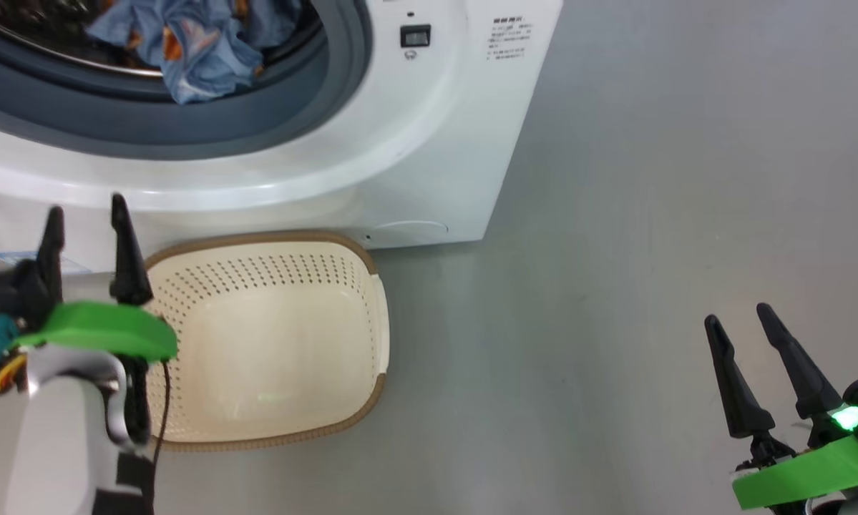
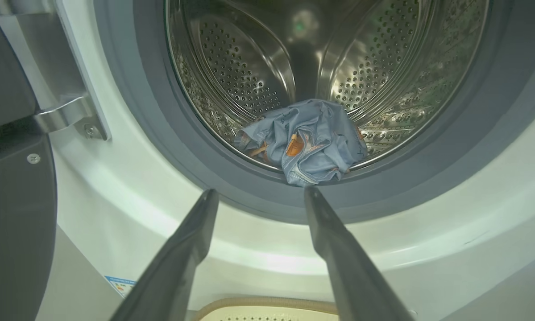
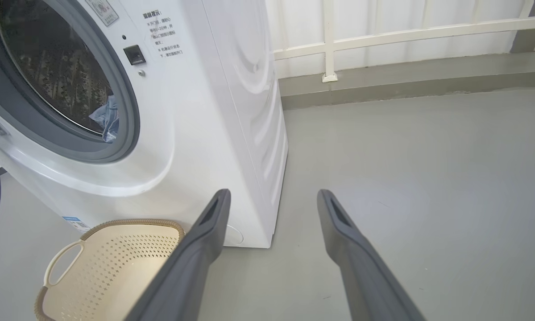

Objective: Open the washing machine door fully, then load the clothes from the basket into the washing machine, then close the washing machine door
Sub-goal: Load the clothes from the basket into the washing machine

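The clothes (image 2: 303, 142) are found bunched at the front of the steel drum (image 2: 249, 67) of the washing machine (image 1: 429, 143), with one fold reaching over the drum's lip onto the grey gasket (image 2: 160, 133). The washing machine door (image 2: 13, 232) is seen swung open at the machine's left, hung on a metal hinge (image 2: 66, 116). The basket (image 1: 257, 237) stands on the floor just before the machine's base, its perforated walls and bottom in plain view; whether its rim touches the machine cannot be told.

The left gripper (image 1: 86, 211) is held with fingers spread wide and nothing between them. It is pointed at the machine's front below the clothes, apart from both, over the basket's left rear corner. The right gripper (image 1: 738, 316) is likewise spread and holds nothing, over bare floor well to the machine's right.

Smooth grey floor (image 1: 650, 214) runs to a wall with a white rail (image 3: 383, 31).
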Available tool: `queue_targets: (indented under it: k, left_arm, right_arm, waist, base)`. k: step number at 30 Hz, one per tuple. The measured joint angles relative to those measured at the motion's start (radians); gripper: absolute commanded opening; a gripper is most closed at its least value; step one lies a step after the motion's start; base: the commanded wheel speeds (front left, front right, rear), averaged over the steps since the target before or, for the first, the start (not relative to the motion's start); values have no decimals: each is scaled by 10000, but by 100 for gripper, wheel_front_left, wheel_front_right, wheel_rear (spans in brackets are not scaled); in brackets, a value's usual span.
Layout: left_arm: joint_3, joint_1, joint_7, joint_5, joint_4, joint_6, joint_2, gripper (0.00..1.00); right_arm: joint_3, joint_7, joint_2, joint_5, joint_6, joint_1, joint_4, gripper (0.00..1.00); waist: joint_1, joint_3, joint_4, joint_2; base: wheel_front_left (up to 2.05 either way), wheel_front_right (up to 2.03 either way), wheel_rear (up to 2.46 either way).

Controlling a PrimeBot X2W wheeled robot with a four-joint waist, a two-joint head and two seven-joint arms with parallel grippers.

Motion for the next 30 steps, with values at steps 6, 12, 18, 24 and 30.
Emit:
queue_targets:
  k: [6,12,18,24,30]
  left_arm:
    - [-98,1054,0,-2,-372,0,-52,100]
    - [-217,2248,2,-58,-740,0,-48,100]
    - [-384,3231,12,-276,-1174,0,-44,100]
    - [-376,4355,12,-282,-1572,0,-36,100]
    - [-357,5175,12,-353,-1910,0,-29,100]
  right_arm:
    - [-13,-2,-50,-84,0,245,94,100]
    - [-35,0,-56,-84,0,714,173,100]
    - [-81,0,-88,-84,0,1137,192,100]
    - [-109,0,-73,-157,0,1695,232,100]
    - [-268,0,-44,-159,0,2086,253,100]
  waist:
    - [0,-494,108,0]
    - [0,-1107,196,0]
    - [0,-1726,270,0]
    - [0,-2275,262,0]
    - [0,-2747,237,0]
  base:
    - [0,0,0]
    - [0,0,0]
    - [0,0,0]
    - [0,0,0]
    - [0,0,0]
